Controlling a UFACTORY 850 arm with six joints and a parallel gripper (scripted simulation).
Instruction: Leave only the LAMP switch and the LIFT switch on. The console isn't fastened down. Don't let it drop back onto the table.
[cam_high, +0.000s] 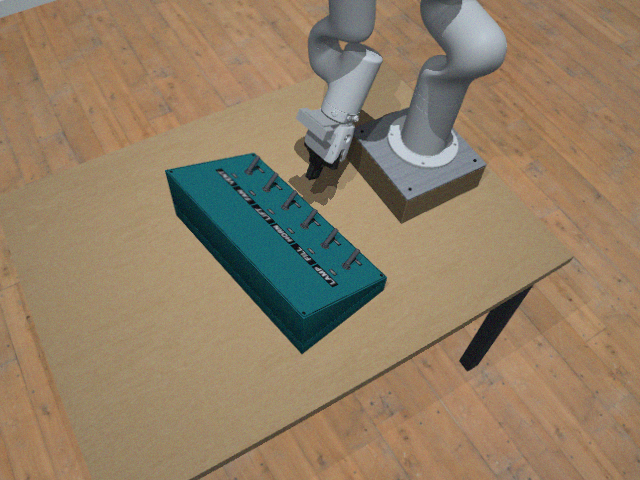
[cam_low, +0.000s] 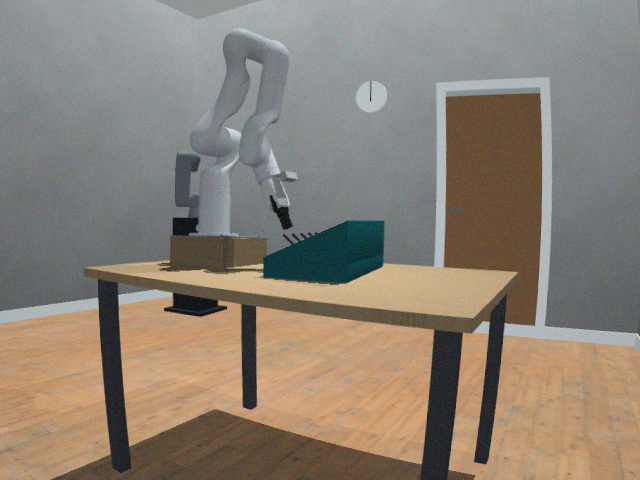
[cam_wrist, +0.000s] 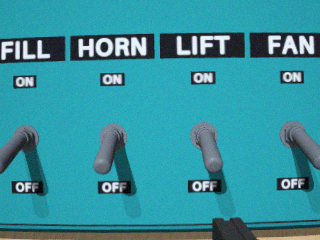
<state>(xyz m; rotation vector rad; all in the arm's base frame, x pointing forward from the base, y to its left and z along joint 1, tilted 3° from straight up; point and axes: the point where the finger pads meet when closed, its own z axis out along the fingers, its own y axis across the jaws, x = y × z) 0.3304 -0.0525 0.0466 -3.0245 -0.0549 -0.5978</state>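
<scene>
A teal sloped console (cam_high: 273, 248) lies at an angle on the table, with a row of several grey toggle levers. In the wrist view the FILL lever (cam_wrist: 15, 147), HORN lever (cam_wrist: 107, 149), LIFT lever (cam_wrist: 207, 147) and FAN lever (cam_wrist: 302, 142) all lean toward their OFF marks. The LAMP lever (cam_high: 351, 258) sits at the console's near right end; its position is too small to tell. My gripper (cam_high: 313, 171) is shut and empty, hovering just off the console's lever side, below the LIFT lever in the wrist view (cam_wrist: 231, 229). It also shows in the exterior view (cam_low: 284, 222).
The robot's base block (cam_high: 421, 173) stands on the table right behind the gripper. The table's right edge (cam_high: 542, 279) is near the console's LAMP end. A door and a wall clock are in the background.
</scene>
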